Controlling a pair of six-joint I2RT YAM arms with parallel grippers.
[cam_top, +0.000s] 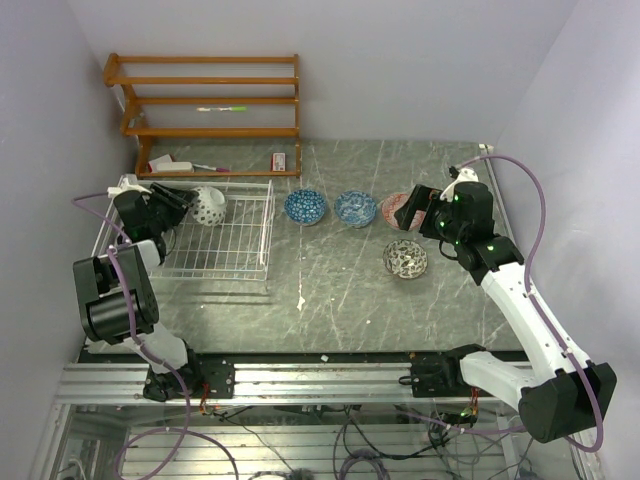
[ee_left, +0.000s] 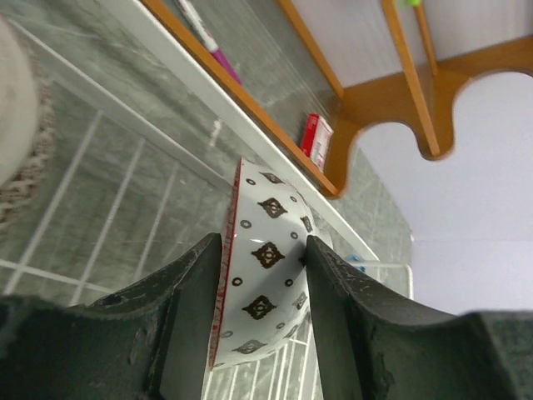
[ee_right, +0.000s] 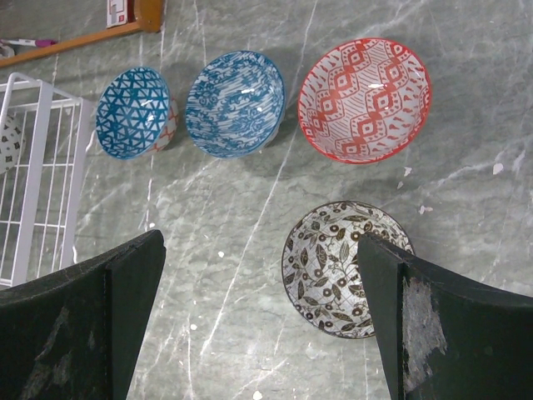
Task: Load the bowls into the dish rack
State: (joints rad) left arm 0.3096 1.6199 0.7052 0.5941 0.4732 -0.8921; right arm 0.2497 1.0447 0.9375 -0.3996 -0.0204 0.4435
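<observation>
1. The placing step is judged to be in hand. A pale bowl [ee_left: 271, 208] is stood on its edge inside the dish rack [cam_top: 269, 230], in its far half, between the fingers [ee_left: 196, 317] of the left end effector [ee_left: 262, 243].
2. The fingers are set close against both faces of the pale bowl; whether it is pinched or free cannot be told.
3. The next move is judged to call for a wider opening and a straight withdrawal, so that the bowl is not tipped over.
4. The right end effector [ee_right: 260, 250] is held wide open and empty above the tabletop [ee_right: 466, 208]. Four more bowls lie there: a blue triangle-patterned bowl [ee_right: 133, 112], a blue floral bowl [ee_right: 235, 104], a red bowl [ee_right: 365, 100] and a black-and-white bowl [ee_right: 341, 267].
5. The pale bowl's outside is marked with black diamonds and small rings, and its rim is edged in red.
</observation>
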